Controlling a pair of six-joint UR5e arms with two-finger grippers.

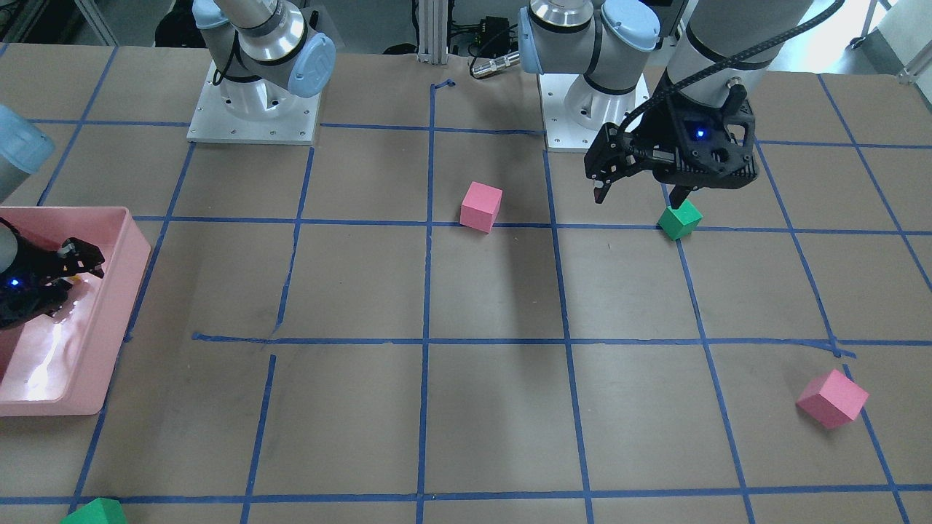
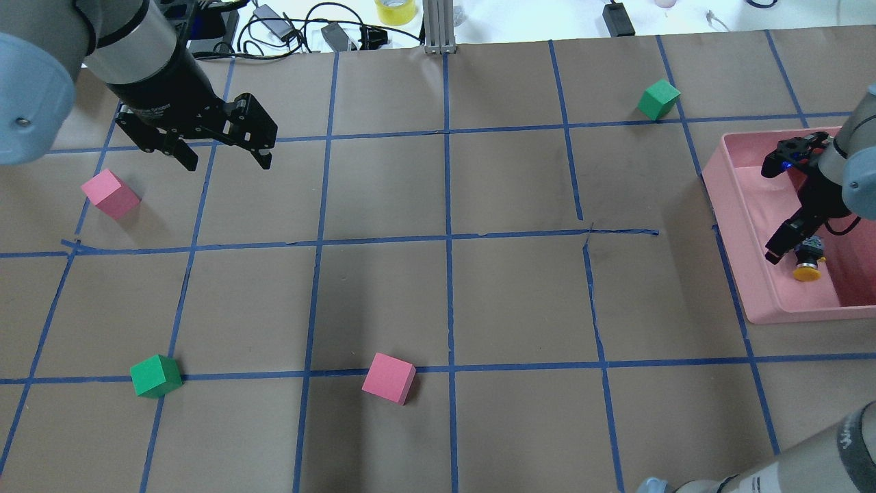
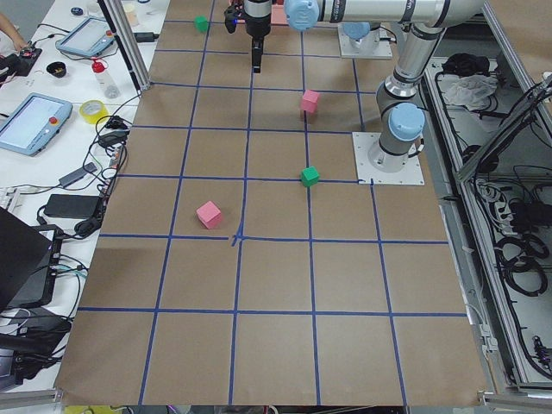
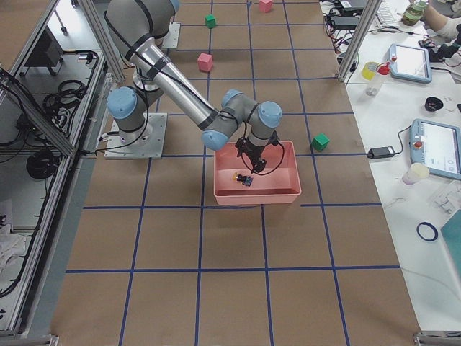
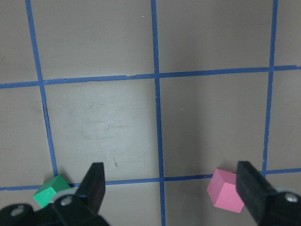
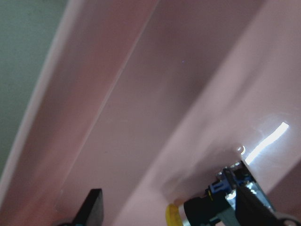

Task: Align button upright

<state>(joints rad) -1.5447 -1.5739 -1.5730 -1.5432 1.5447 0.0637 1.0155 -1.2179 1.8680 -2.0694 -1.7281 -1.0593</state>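
Right claw is down inside the pink bin, which stands at the robot's right end of the bench. Its two fingers are wide apart and grip nothing. Between them, close against one finger (whether it touches I cannot tell), lies the button. It is on its side on the bin floor, not upright. In the overhead view its yellow cap points toward the robot and its dark base points away. On the other side of the bench the left claw hovers above the surface, also spread wide and empty, well apart from the bin. Two pink cubes and two green cubes lie scattered on the bench, none of them touching a claw.
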